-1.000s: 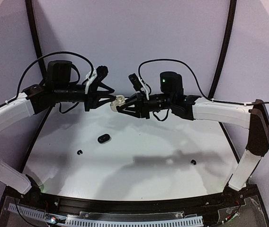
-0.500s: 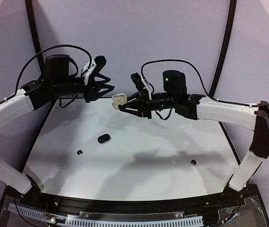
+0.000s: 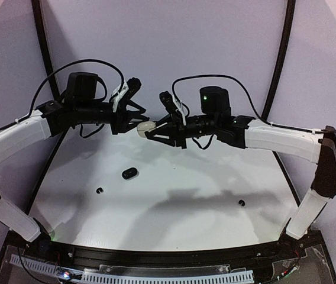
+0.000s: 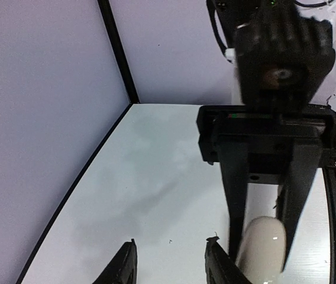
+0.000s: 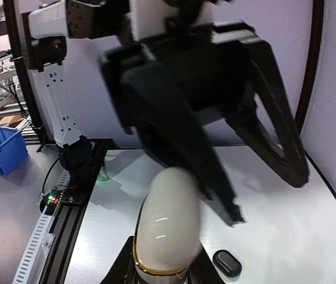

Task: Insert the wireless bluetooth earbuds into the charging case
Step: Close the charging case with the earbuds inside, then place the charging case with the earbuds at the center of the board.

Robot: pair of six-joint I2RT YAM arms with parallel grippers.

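Pincers hang close together in mid-air above the white table (image 3: 186, 177), tip to tip. The right pincer (image 3: 148, 132) is pinching the white case (image 3: 146, 126) between its two fingers. In the right wrist view the case stands up from those fingers as a glossy rounded shell with a thin gold band low on its body.

The left pincer (image 3: 139, 118) is spread wide and holds nothing. The white case is not between its fingers. In the left wrist view it lies just outside the finger on the right of that view, and in the right wrist view one left finger crosses just in front of the case's top. Whether that finger touches the shell cannot be told.

Cases number two. The second, the black case (image 3: 129, 173), lies flat on the table, below the left pincer and nearer the arm bases, well apart from both pincers.

Earbuds in view number two, both black and both on the table. One earbud (image 3: 99, 190) lies near the black case, further toward the bases and out under the left arm. The other earbud (image 3: 241, 203) lies under the right arm, well apart from the right pincer and from everything else.

Lettering cannot be made out on either case. A small green light (image 3: 204, 96) glows on the right arm behind its pincer. A blue bin (image 5: 2, 151) stands off the table beyond the left arm's base.
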